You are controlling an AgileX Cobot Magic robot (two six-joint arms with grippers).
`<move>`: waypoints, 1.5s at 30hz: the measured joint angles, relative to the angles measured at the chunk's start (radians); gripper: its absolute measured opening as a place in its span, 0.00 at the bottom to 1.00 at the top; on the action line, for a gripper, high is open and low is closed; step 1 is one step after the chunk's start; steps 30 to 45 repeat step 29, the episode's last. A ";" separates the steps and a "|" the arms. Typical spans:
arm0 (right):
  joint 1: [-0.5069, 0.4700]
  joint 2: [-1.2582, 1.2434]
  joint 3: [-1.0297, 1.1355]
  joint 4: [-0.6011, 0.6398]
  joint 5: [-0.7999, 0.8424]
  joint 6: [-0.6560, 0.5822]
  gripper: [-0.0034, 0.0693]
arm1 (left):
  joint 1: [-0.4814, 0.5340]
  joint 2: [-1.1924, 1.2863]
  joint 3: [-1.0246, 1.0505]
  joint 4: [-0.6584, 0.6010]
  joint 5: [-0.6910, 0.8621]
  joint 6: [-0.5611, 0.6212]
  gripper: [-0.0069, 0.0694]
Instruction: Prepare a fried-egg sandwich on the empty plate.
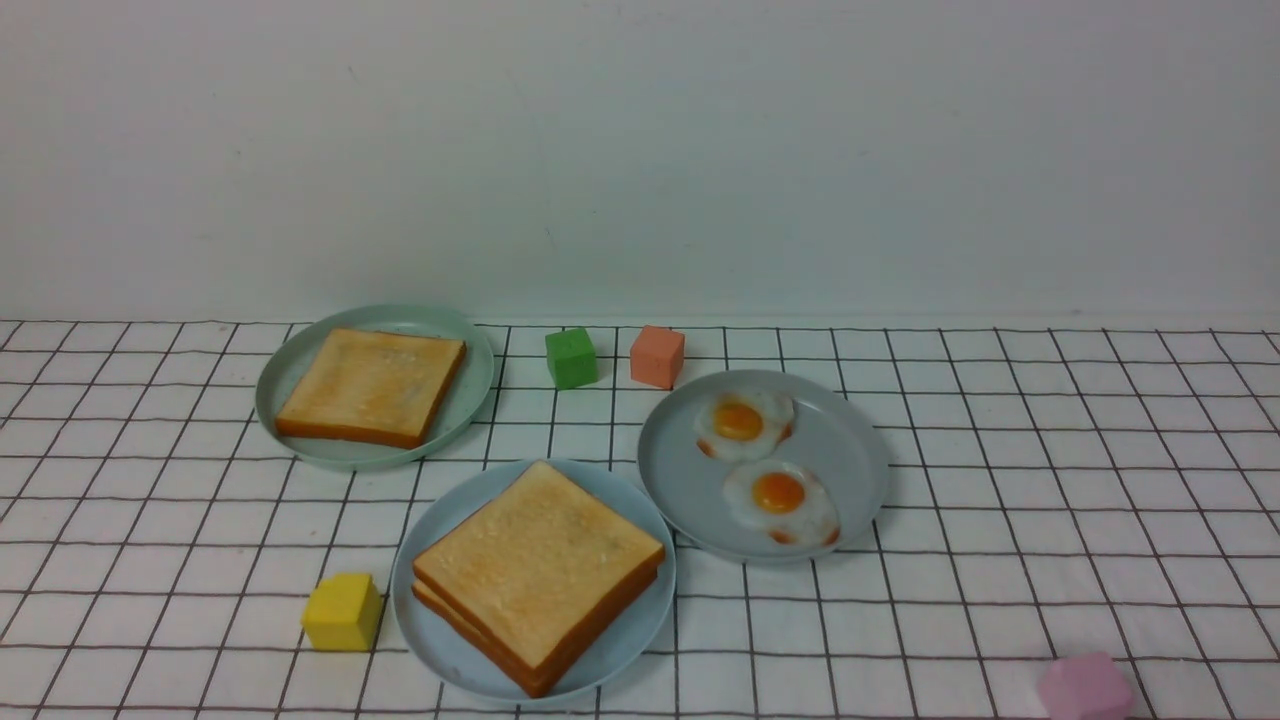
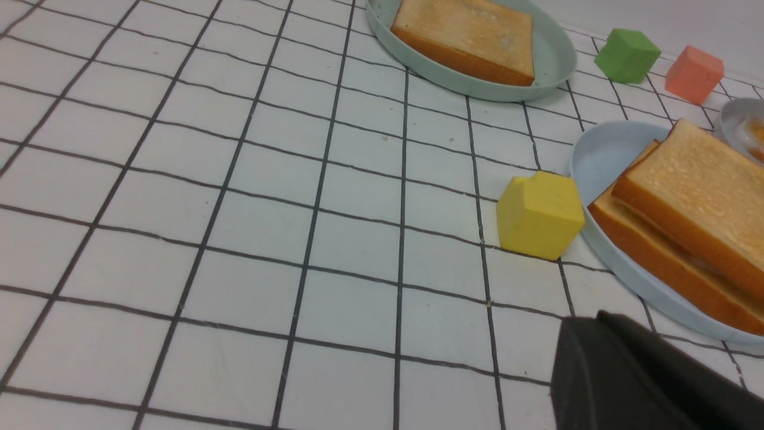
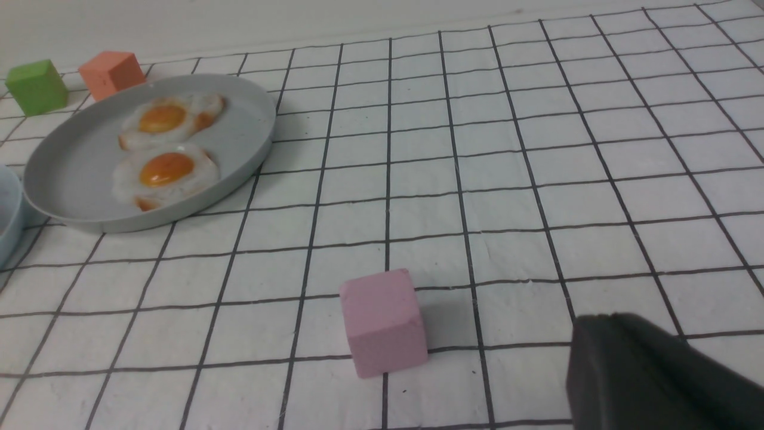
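- Pink block (image 1: 1087,687) lies nearest the front camera, at the right, well apart from the plates.
- Light-blue plate (image 1: 640,640) sits near the front, left of center, with the sandwich (image 1: 540,570) on it: two square, brown-crusted toast slices, one on top of the other, the upper slightly offset. Whatever filling lies between them is too hidden to make out.
- Yellow block (image 1: 342,612) rests just beside the light-blue plate, on its left.
- Grey plate (image 1: 860,490) is just beside the light-blue plate, to its right and farther back, bearing two fried eggs with orange yolks.
- Pale green plate (image 1: 275,390) stands farther back on the left and holds a single toast slice (image 1: 370,387).
- Green block (image 1: 571,359) and coral block (image 1: 657,357) sit near each other at the back, between the pale green and grey plates.
- Left gripper (image 2: 600,316) is closed narrow, holding nothing.
- Right gripper (image 3: 606,318) is likewise closed together and without a load.
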 joint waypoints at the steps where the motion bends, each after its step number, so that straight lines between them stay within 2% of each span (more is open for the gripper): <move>1: 0.000 0.000 0.000 0.000 0.000 0.000 0.06 | 0.000 0.000 0.000 0.000 0.000 0.000 0.07; 45: 0.000 0.000 0.000 0.000 0.000 0.000 0.08 | 0.000 0.000 0.000 -0.001 0.000 0.000 0.09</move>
